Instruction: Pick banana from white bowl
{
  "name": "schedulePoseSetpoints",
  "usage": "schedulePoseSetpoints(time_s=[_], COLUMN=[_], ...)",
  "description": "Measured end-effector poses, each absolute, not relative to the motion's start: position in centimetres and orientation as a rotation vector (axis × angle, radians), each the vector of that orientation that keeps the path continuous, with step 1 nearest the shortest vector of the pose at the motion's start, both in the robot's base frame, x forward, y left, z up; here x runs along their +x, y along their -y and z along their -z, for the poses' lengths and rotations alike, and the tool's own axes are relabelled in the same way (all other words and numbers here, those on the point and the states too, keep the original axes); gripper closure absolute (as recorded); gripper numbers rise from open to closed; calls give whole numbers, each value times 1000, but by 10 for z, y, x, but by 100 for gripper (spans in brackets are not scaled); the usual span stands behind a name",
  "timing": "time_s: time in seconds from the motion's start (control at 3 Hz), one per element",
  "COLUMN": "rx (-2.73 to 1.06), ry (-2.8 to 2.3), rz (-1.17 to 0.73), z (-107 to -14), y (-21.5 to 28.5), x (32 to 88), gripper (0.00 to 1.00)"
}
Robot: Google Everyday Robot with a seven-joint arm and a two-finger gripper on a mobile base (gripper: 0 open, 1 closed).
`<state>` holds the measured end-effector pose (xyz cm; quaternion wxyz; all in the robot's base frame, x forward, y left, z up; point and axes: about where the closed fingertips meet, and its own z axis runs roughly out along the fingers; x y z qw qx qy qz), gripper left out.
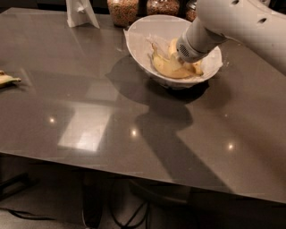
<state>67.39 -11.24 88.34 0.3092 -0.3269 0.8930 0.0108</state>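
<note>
The white bowl [139,35] stands at the back of the dark table, right of the middle. A yellow banana [166,67] lies inside it, curved along the bottom. My gripper [184,61] reaches down into the bowl from the upper right, right at the banana. The thick white wrist [196,40] covers its tips and part of the banana, so I cannot see whether it touches the fruit.
Glass jars of grains [123,10] stand behind the bowl at the table's back edge. A white stand [81,12] is at the back left. A small yellowish piece [6,79] lies at the left edge. The table's front edge [134,172] is near.
</note>
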Motion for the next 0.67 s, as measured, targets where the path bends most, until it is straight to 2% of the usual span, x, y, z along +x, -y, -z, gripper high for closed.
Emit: schedulePoseSetpoints(time_s=[0.67], rx=[-958], ry=[-2266], rz=[-2], z=[-936], y=[115], x=[646], gripper=[100])
